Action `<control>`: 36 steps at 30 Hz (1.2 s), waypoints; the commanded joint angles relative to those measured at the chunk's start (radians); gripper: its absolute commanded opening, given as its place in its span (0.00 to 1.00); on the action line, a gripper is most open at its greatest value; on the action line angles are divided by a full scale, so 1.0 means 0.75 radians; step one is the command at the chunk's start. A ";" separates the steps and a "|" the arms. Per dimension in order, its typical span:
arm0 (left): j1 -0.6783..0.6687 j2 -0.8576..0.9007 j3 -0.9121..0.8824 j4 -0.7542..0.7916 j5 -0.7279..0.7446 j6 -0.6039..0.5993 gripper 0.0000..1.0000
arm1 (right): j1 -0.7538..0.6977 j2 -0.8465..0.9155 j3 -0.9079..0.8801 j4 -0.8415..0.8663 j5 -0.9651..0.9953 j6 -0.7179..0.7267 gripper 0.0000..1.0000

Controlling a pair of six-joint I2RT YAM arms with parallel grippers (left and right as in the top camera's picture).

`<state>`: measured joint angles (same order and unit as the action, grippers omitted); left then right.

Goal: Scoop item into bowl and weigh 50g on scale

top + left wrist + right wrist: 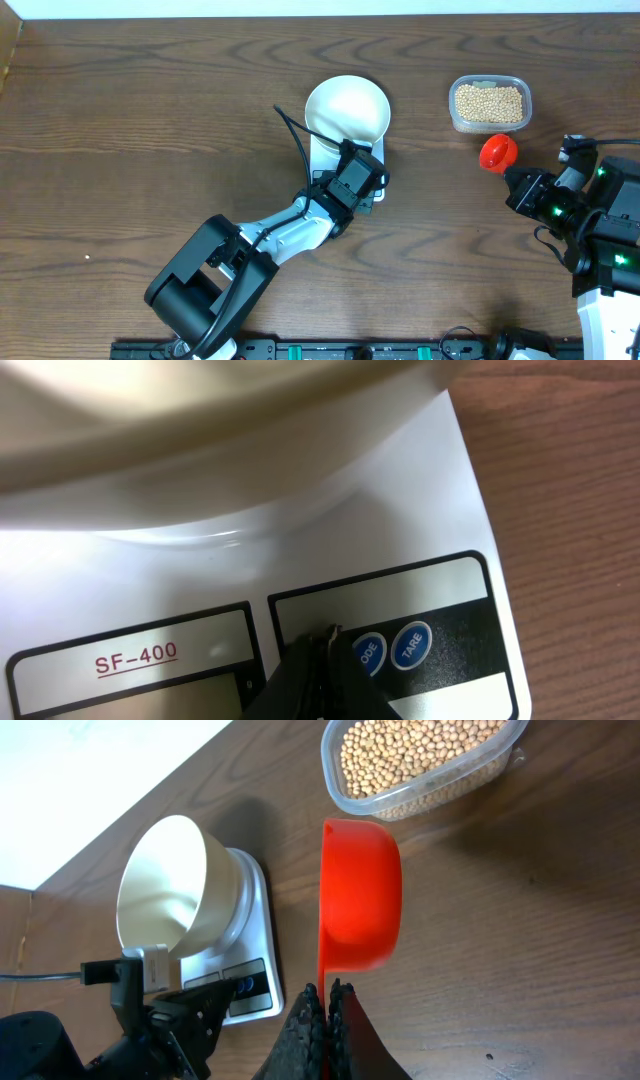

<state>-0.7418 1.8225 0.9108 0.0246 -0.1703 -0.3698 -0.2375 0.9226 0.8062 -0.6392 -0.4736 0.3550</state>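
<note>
The white bowl (347, 108) stands on the white scale (323, 158). My left gripper (372, 188) is shut and empty. In the left wrist view its tip (325, 645) rests on the scale's (470, 510) black button panel, just left of the blue MODE button (368, 656) and the TARE button (411, 645). The bowl (150, 450) fills the top of that view. My right gripper (325, 992) is shut on the thin handle of an empty red scoop (360, 895), held above the table right of the scale (255, 920). The beans (420, 755) lie in a clear tub.
The clear tub (489, 103) stands at the back right, just beyond the red scoop (497, 152). The left arm (270, 235) stretches diagonally from the front edge to the scale. The right arm's base (610, 240) sits at the front edge, right of centre.
</note>
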 commanded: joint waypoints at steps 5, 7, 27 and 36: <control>0.009 0.148 -0.070 -0.084 -0.068 -0.012 0.07 | -0.009 -0.002 0.022 -0.002 0.005 -0.016 0.01; 0.009 0.160 -0.070 -0.093 -0.068 -0.012 0.07 | -0.009 -0.002 0.022 -0.001 0.005 -0.016 0.01; 0.009 0.104 -0.059 -0.202 -0.114 -0.011 0.07 | -0.009 -0.002 0.022 -0.001 0.005 -0.016 0.01; 0.009 -0.347 -0.057 -0.245 -0.065 -0.011 0.07 | -0.009 -0.002 0.022 0.005 0.005 -0.016 0.01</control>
<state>-0.7410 1.7168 0.8734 -0.1448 -0.2386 -0.3698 -0.2375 0.9226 0.8062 -0.6380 -0.4732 0.3550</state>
